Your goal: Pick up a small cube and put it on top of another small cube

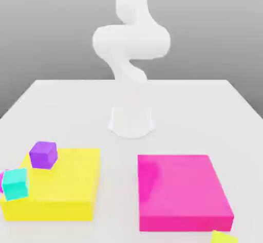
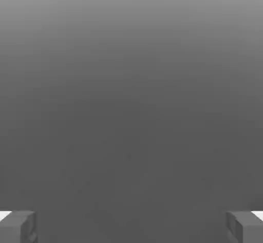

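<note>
Matte flat slabs, pink (image 1: 182, 190) and yellow (image 1: 64, 185).

Exterior facing arm (image 1: 131, 41); hand camera behind pincer (image 2: 131, 227).

Smooth white rounded arm (image 1: 131, 41); grey blocky fingers (image 2: 19, 226).

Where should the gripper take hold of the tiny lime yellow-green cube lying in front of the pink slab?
Probably from straight above, closing on two opposite side faces of the tiny lime yellow-green cube; it rests low on the white table, apart from the flat pink slab.
</note>
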Tool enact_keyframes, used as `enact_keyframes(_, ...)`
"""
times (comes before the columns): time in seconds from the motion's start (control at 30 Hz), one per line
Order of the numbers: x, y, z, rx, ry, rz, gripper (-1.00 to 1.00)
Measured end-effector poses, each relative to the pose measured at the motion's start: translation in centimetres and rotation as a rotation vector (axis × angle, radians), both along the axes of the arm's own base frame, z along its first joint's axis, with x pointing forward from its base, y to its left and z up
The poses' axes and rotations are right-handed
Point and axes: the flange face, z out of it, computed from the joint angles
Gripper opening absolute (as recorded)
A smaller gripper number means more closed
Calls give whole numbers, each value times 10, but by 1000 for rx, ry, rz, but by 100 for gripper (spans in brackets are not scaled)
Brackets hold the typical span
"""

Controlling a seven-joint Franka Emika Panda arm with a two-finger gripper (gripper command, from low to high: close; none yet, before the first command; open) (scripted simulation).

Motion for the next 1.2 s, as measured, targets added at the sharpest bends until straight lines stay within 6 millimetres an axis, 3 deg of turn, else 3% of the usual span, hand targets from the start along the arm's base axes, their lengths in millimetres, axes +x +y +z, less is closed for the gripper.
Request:
enact_keyframes(0.3,100,44,-121,-49,218,-136,0)
enact_keyframes(0.57,152,78,-245,-46,384,-213,0)
enact_keyframes(0.83,169,116,-367,14,536,-269,0)
enact_keyframes(1.2,154,173,-507,176,711,-332,0)
